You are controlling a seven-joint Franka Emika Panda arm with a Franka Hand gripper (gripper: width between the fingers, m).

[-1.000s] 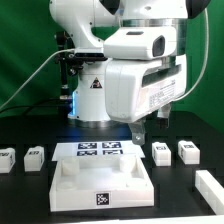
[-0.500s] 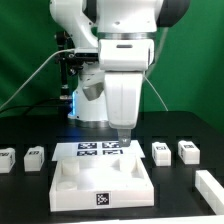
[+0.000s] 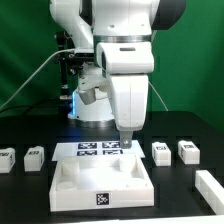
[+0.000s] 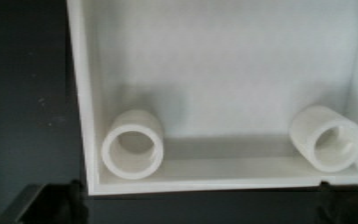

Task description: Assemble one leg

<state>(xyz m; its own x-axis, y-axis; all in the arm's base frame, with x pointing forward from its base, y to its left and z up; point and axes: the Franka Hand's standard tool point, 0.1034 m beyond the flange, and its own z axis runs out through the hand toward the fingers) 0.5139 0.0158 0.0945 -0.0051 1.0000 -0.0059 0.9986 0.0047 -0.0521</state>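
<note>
Several legs, small white blocks with marker tags, stand on the black table: two at the exterior view's left (image 3: 8, 158) (image 3: 35, 156) and two at its right (image 3: 161, 152) (image 3: 188, 150). The large white plate (image 3: 75, 188) lies in front, with round corner sockets. My gripper (image 3: 127, 142) hangs over the plate's right side, open and empty. In the wrist view the plate (image 4: 211, 70) fills the frame with two round sockets (image 4: 135, 150) (image 4: 329, 142). The dark fingers (image 4: 55, 200) stand wide apart beside its edge, and nothing is between them (image 4: 208, 204).
The marker board (image 3: 98, 150) lies flat behind the plate, partly hidden by the gripper. Another white part (image 3: 210, 186) lies at the front of the exterior view's right. The robot base stands at the back, with cables at the exterior view's left.
The arm has swung from the exterior view's right toward the middle and turned. The gripper now hangs a little lower over the plate's right side. The parts have not moved.
</note>
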